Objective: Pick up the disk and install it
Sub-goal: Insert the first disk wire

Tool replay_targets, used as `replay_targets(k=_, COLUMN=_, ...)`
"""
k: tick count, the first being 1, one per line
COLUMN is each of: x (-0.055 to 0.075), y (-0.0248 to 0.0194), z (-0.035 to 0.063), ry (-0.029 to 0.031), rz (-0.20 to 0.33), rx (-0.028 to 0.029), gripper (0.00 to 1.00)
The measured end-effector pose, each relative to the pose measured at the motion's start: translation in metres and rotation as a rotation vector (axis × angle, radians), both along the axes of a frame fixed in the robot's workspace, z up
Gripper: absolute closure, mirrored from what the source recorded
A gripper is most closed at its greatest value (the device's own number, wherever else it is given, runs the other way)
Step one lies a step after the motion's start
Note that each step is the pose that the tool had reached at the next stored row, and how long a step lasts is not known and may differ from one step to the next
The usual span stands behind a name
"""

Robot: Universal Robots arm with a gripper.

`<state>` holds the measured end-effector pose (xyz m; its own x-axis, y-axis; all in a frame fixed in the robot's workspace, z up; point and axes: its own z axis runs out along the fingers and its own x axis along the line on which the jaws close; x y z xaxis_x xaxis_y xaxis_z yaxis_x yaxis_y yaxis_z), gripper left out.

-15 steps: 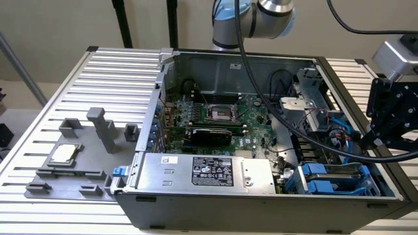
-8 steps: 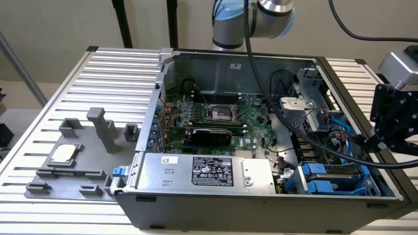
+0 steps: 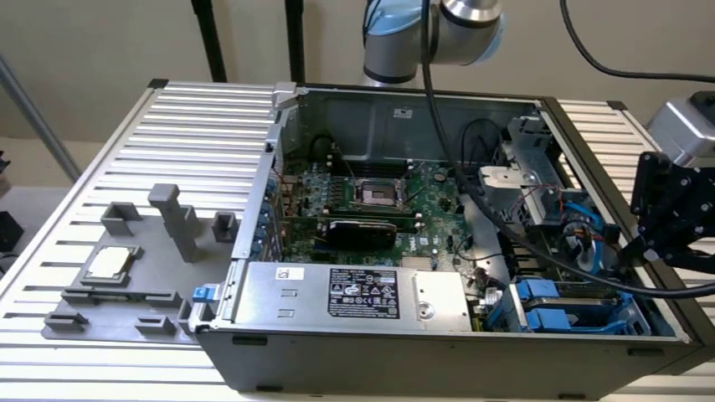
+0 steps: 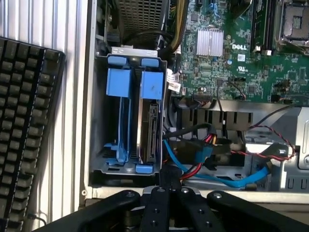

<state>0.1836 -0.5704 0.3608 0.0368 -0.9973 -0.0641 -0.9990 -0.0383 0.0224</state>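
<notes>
One robot arm point(image 3: 430, 33), one gripper point(image 4: 169, 184), one open computer case point(image 3: 447, 360) and one disk point(image 4: 150, 128) make up the scene. There are also two blue carriers, one processor chip point(image 3: 112, 263), one power supply point(image 3: 357, 293) and one keyboard point(image 4: 29, 121). The case lies on its side on a pale slatted metal bench point(image 3: 201, 109), with a plain beige wall on the far side. On the bench at the exterior view's left sits a grey fixture plate point(image 3: 146, 276) carrying the chip among several grey blocks and posts. Inside the case are the green motherboard point(image 3: 380, 193), the power supply along the near wall, and a drive cage point(image 4: 99, 121) in the near corner at the exterior view's right. The cage holds both carriers side by side. The empty carrier point(image 4: 118, 82) sits next to the case wall. The other is on the motherboard's side and holds the disk, which stands on edge in its slot with its silver-grey side and connector end showing. The black gripper hangs off the case's side at the exterior view's right, near the cage but apart from it, with its fingers pressed together on nothing.
</notes>
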Motion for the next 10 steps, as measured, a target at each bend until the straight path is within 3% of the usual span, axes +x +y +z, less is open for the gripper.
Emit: replay_targets(k=10, x=-0.023, y=0.0017, z=-0.0053, ry=0.0001, rz=0.014, rx=0.0000, gripper=0.89)
